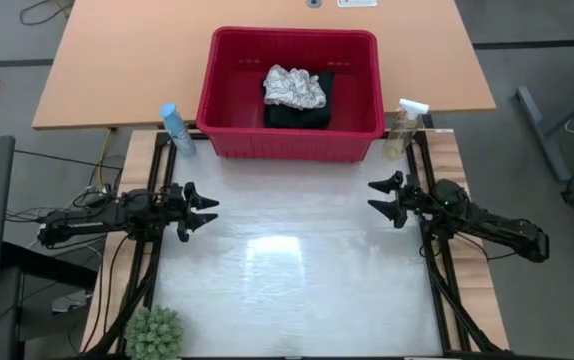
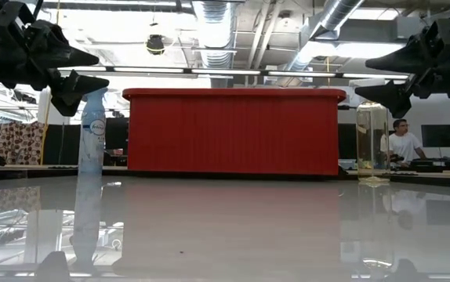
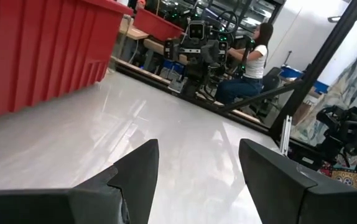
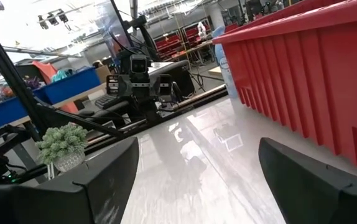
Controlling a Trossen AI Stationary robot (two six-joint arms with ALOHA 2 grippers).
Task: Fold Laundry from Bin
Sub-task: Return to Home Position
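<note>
My left gripper (image 1: 205, 211) hangs at middle left and my right gripper (image 1: 380, 197) at middle right, both with fingers spread and holding nothing. The laundry (image 1: 295, 95) lies stacked inside the red bin (image 1: 292, 145) at top centre.

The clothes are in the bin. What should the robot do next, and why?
Probably reach into the bin and take out a garment to fold. The clothes still lie unfolded in the red bin, and the left end effector and right end effector hang open and empty at the sides of the table.
</note>
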